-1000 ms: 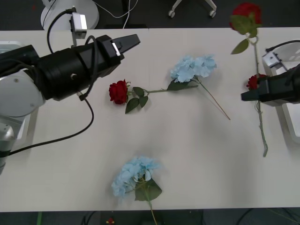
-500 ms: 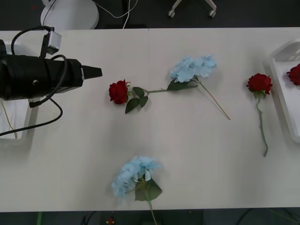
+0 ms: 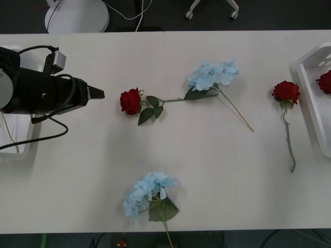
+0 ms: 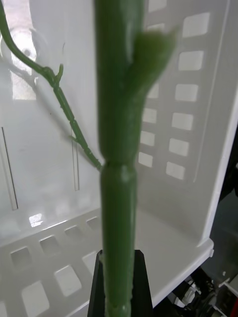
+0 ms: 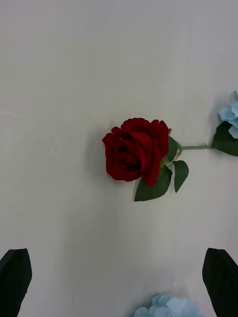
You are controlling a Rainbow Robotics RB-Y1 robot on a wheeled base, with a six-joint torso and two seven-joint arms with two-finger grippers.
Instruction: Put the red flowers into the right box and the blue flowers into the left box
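Our left gripper [image 3: 98,94], black-fingered at the end of a thick black arm, hovers at the left of the pale table [image 3: 217,170] with its fingers spread apart, the two black tips [image 5: 15,277] at the corners of its wrist view. Just to its right lies a deep-red artificial rose on a thin green stem with dark leaves [image 3: 131,101], its bud [image 5: 135,156] centred ahead of the open fingers. We judge that the step in hand is the approach to this rose; the next move calls for lowering onto the bud or the stem beside the leaves and closing there.

Our right gripper [image 4: 119,277] is clamped on a thick green flower stem [image 4: 119,148] above the white slotted plastic tray, the right box [image 4: 188,124]; a thinner stem [image 4: 64,114] already lies inside. That arm seems to be mid-delivery, and releasing is what remains.

The rose's stem runs right to touch the leaves of a pale sky-blue puffy cluster [image 3: 213,74], so lifting the rose may drag it. A second blue cluster [image 3: 149,192] lies near the table's near edge, well apart. Another red rose [image 3: 286,92] lies near the right box [image 3: 310,103], where a red bud [image 3: 326,81] rests. The left box [image 3: 20,144], a white tray, sits under our left arm, partly hidden.
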